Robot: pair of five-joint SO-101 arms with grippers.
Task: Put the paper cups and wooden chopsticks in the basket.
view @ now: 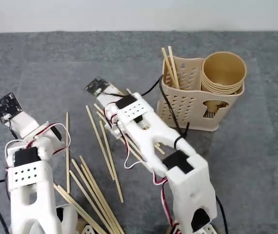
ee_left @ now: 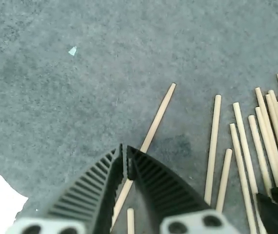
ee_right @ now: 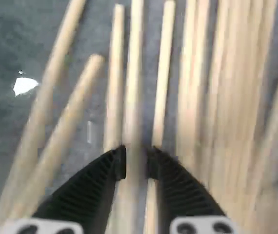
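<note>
There's the right gripper (ee_right: pixel 135 158), low over the loose chopsticks (view: pixel 110 161) at centre frame, fingers part open around one chopstick (ee_right: pixel 135 87). At lower left the left gripper (ee_left: pixel 125 151) hangs over the grey tabletop (view: pixel 256 161), fingers pressed together, holding nothing. The paper cups (view: pixel 223 73) sit stacked in the basket (view: pixel 188 105), upper right.

No legible text or signs.

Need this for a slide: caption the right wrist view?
Right gripper part open around one wooden chopstick among loose chopsticks on the grey mat.
</note>
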